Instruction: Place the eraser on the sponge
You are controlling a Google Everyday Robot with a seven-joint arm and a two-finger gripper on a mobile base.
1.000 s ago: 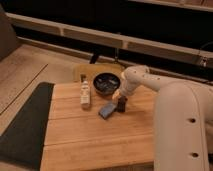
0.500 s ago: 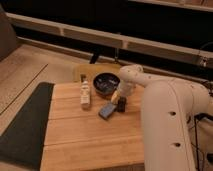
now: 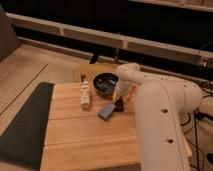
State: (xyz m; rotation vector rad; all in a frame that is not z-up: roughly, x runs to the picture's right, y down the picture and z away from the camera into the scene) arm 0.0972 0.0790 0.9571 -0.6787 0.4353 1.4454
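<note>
On the wooden table (image 3: 85,135) lies the blue sponge (image 3: 106,111), flat and slightly right of centre. Just to its upper right sits the dark eraser (image 3: 119,104), touching or almost touching the sponge's corner. My gripper (image 3: 120,98) comes down from the white arm (image 3: 160,115) right above the eraser. A small orange object (image 3: 129,97) shows beside the gripper.
A dark bowl (image 3: 105,83) stands at the table's back edge, just behind the gripper. A white-and-tan bottle (image 3: 85,94) lies left of the sponge. A dark mat (image 3: 22,125) borders the table's left side. A yellowish chair seat (image 3: 87,72) sits behind the table.
The arm has swung to the left and fills less of the right side. The gripper stays over the eraser; sponge, bowl and bottle have not moved.
</note>
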